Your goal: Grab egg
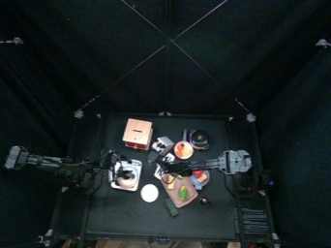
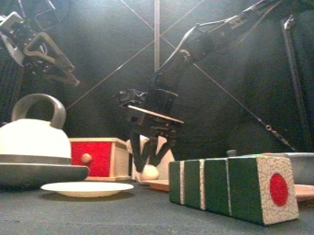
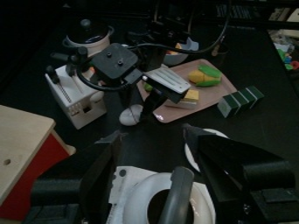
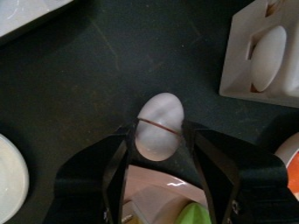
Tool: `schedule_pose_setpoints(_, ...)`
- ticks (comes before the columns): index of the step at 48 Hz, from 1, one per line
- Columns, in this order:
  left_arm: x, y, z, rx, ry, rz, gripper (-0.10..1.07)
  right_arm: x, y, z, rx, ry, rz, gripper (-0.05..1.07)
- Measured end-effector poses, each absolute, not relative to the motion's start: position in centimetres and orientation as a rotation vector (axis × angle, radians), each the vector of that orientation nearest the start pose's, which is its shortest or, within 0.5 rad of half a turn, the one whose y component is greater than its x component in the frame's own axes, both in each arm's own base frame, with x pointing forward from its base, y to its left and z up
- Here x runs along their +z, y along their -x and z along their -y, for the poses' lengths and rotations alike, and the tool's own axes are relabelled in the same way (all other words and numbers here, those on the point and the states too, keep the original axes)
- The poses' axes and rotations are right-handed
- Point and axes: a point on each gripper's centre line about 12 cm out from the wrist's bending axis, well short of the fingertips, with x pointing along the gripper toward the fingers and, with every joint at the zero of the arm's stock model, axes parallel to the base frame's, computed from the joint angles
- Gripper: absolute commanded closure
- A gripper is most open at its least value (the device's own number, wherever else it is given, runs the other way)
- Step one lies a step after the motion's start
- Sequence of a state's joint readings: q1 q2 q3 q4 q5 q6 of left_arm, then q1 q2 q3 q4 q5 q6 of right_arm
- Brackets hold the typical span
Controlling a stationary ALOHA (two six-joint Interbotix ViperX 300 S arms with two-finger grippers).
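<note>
The egg [image 4: 160, 125] is a small white oval lying on the black table, with a thin reddish line across it. My right gripper [image 4: 160, 150] reaches down from the right, and its jaws sit close against both sides of the egg's near end. In the front view the egg [image 2: 150, 171] rests at table level between the right gripper's [image 2: 150, 162] tips. The left wrist view shows the egg [image 3: 131, 115] below the right arm. My left gripper [image 3: 158, 164] is open and hovers above the white kettle [image 3: 158, 199], well left of the egg.
A kettle [image 2: 31, 138] stands front left with a flat white disc [image 2: 86, 189] before it. A red and wood box [image 2: 98, 156] is behind them. Green blocks with a red dot [image 2: 240, 188] stand front right. A pink board with toy food [image 3: 222, 92] and a white tray [image 4: 268, 57] lie near the egg.
</note>
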State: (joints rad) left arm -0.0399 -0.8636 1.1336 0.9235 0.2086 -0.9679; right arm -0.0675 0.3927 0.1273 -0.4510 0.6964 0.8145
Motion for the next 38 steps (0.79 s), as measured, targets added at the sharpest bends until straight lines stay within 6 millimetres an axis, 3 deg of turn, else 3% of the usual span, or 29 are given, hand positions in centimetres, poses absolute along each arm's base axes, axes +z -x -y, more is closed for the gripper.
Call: schedule_pose_setpoints(38,24.2,-20.8,-1.2,0.137,0.012,-0.391,0.05,11.5,-47.2,6.4,-0.572,-0.275,-1.094,0.23)
